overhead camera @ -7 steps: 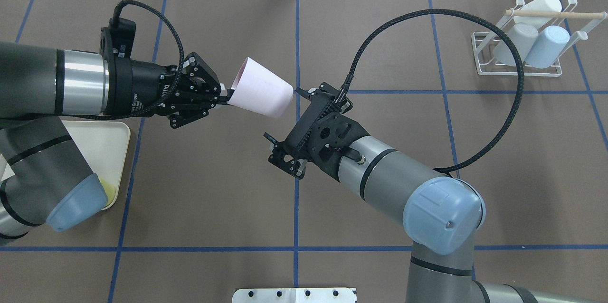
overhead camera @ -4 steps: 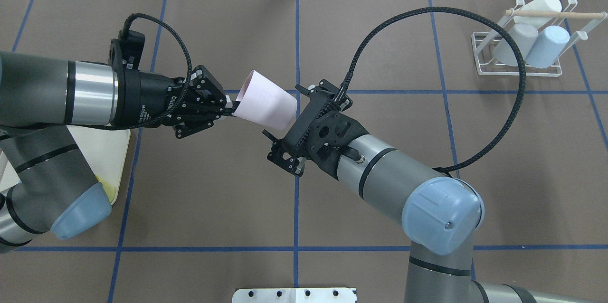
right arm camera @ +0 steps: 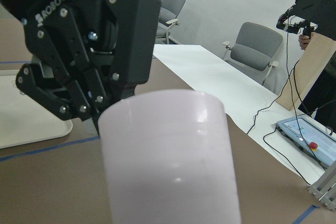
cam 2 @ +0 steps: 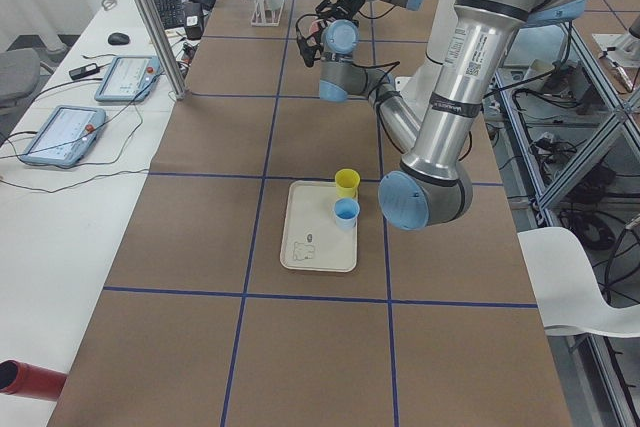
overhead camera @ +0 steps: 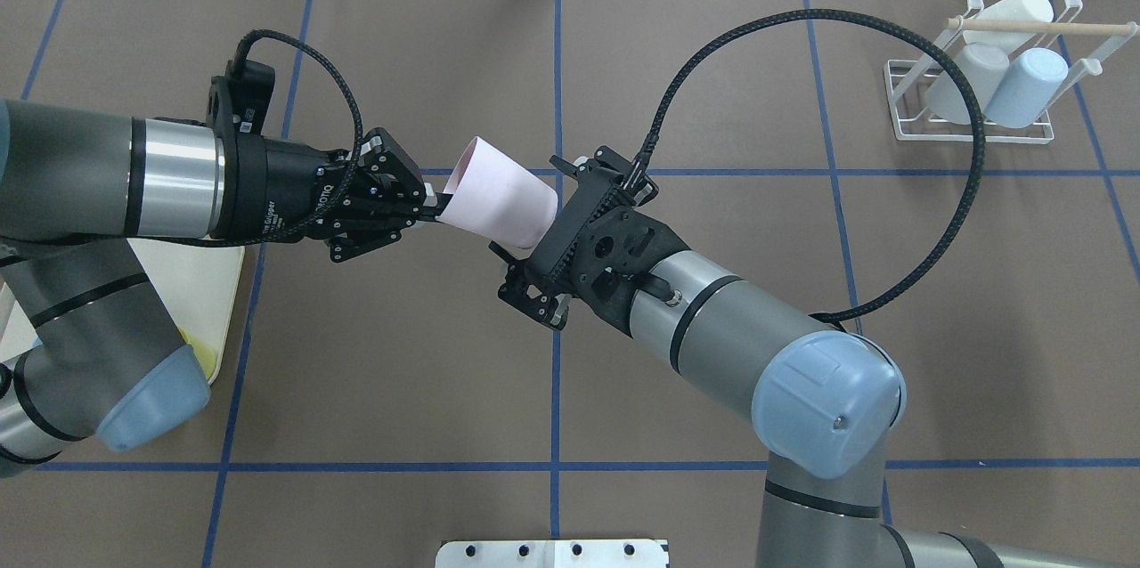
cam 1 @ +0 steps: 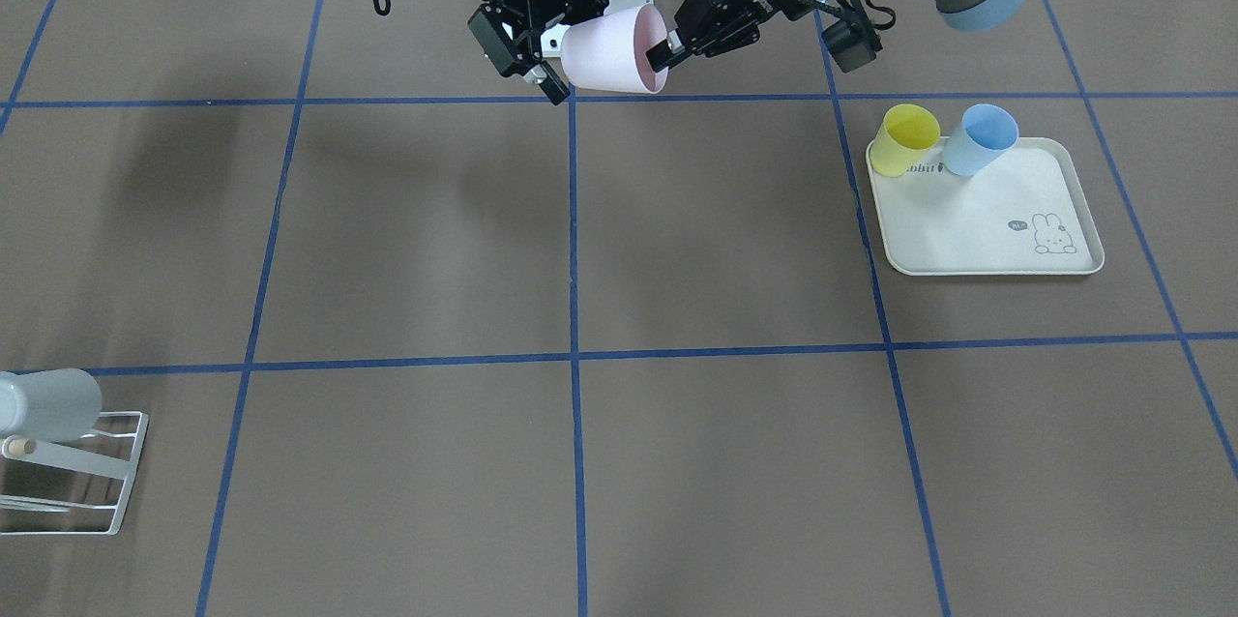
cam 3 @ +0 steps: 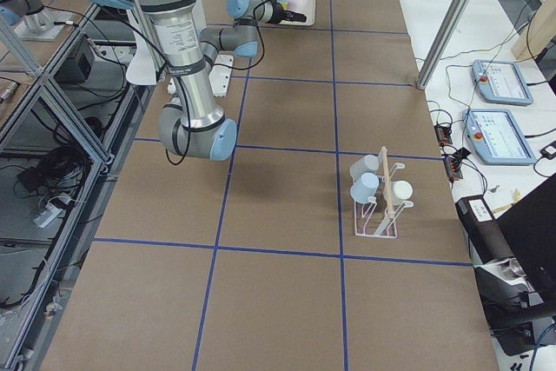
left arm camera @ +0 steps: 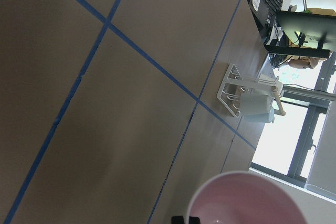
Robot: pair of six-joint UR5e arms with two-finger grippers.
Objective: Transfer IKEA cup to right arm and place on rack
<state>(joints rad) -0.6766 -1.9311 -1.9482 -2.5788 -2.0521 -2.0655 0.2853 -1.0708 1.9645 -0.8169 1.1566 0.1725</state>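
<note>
A pale pink IKEA cup (overhead camera: 497,197) hangs on its side above the table's middle. My left gripper (overhead camera: 431,202) is shut on its rim, one finger inside the mouth, as the front-facing view shows (cam 1: 665,50). My right gripper (overhead camera: 529,207) is open, with its jaws spread on either side of the cup's closed base. The right wrist view is filled by the cup (right arm camera: 170,156), with the left gripper (right arm camera: 86,61) behind it. The white wire rack (overhead camera: 978,78) with a wooden peg stands at the far right.
The rack holds a white, a grey and a light blue cup (overhead camera: 1024,87). A cream rabbit-print tray (cam 1: 987,220) on the left arm's side carries a yellow cup (cam 1: 906,139) and a blue cup (cam 1: 980,139). The right arm's black cable (overhead camera: 891,25) arcs over the table.
My left arm has lowered the pink cup slightly. The cup's base still sits between the right gripper's spread fingers. The right gripper shifted slightly toward it.
</note>
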